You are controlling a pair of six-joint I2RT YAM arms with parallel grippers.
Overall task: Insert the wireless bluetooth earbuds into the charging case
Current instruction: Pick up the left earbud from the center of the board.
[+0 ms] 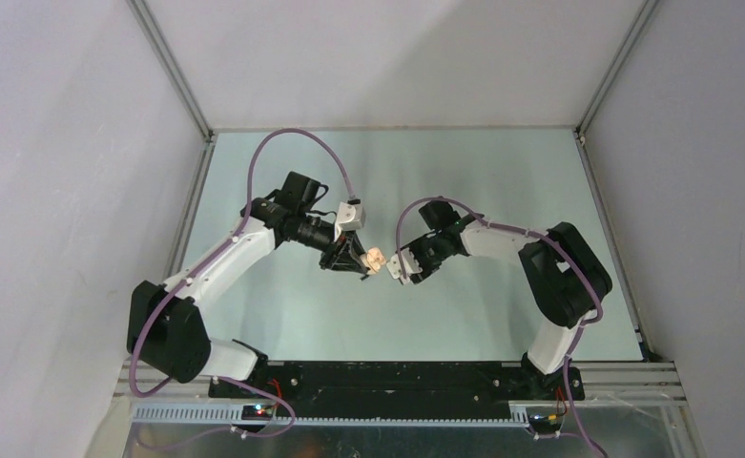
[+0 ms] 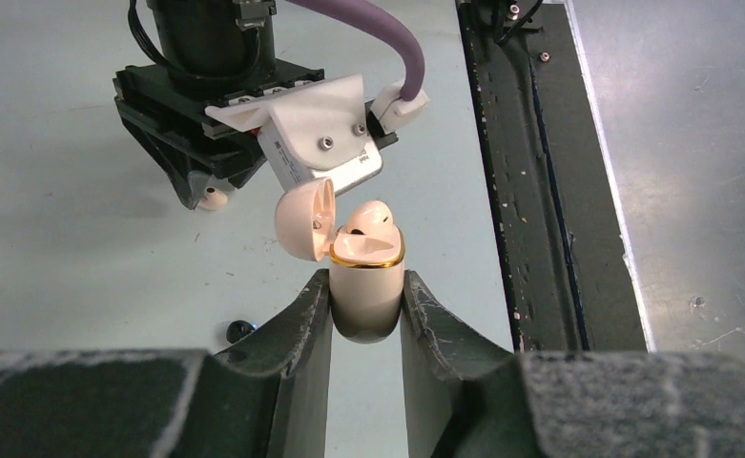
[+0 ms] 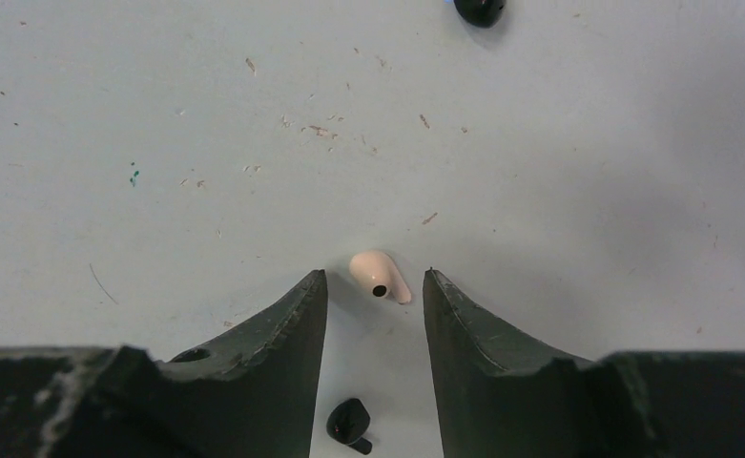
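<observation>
At the worktop's centre, the left gripper [image 2: 366, 286] clamps a cream, gold-rimmed plastic charging case [image 2: 364, 310], lid open, one cream earbud [image 2: 368, 218] seated. The right gripper [image 3: 373, 279], jaws apart, straddles a loose cream bean-shaped earbud [image 3: 376, 273], its long axis slanting across the gap.

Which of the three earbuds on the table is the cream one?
The cream earbud between the fingers of the right gripper; the near black earbud sits behind its fingertips, the far black earbud beyond.

White arms [image 1: 239, 253], black joints, purple cables [image 1: 292, 134].
</observation>
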